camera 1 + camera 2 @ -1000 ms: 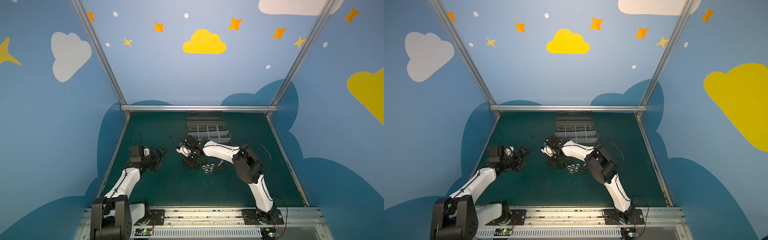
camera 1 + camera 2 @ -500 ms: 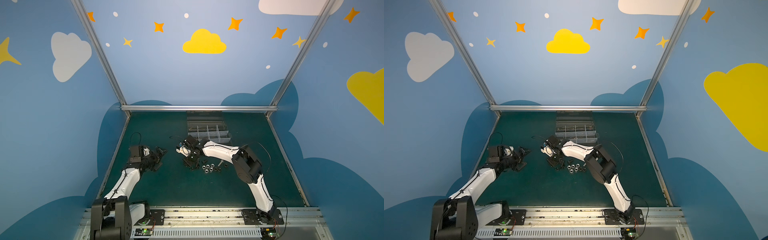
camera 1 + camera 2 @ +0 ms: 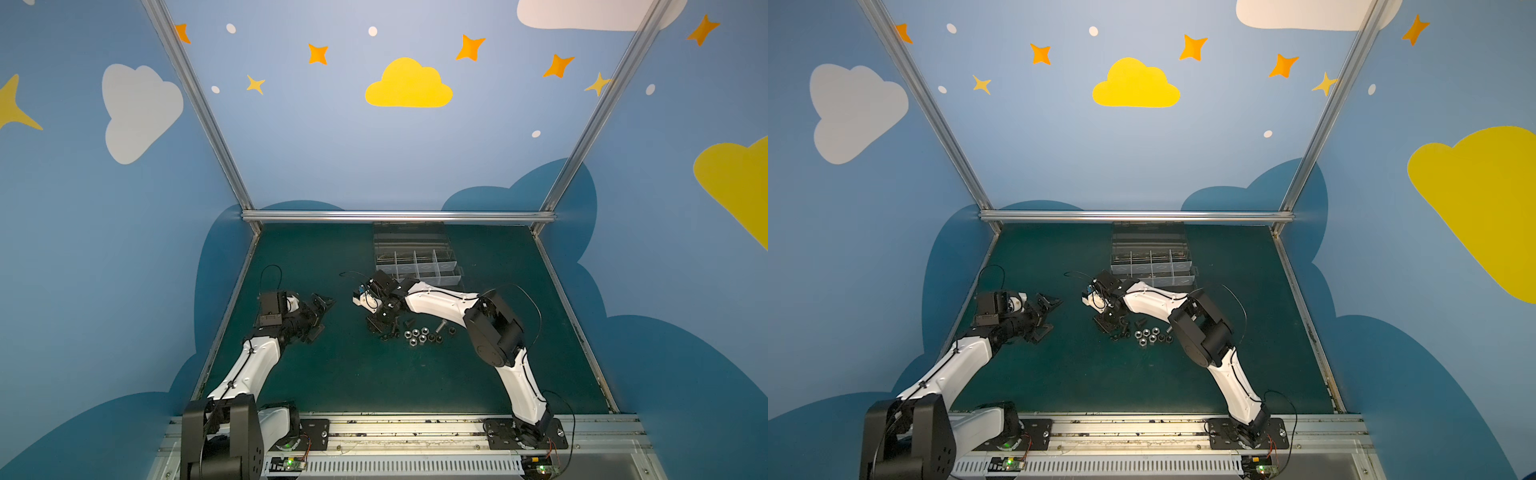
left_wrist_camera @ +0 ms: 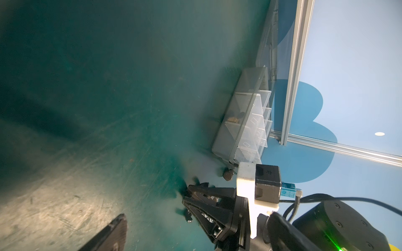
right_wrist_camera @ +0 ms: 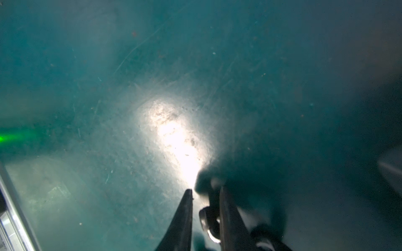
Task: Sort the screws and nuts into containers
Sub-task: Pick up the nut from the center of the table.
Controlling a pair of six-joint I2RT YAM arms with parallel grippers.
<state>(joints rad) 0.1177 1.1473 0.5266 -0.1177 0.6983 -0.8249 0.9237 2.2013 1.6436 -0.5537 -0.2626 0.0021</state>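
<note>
We show the left gripper point(image 3: 324, 316) wide over open tabletop point(image 3: 332, 374), the right gripper point(image 5: 205, 191) narrow at the edge of the nuts point(image 3: 417, 334), grasp indeterminable.

The left pincer point(image 3: 325, 318) gapes; right pincer point(image 5: 205, 190) points downward.

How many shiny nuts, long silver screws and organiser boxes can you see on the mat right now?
Shiny silver nuts: 5
Long silver screw: 1
Organiser box: 1
Total: 7
The dark pieces around the nuts are too small to count.
</note>
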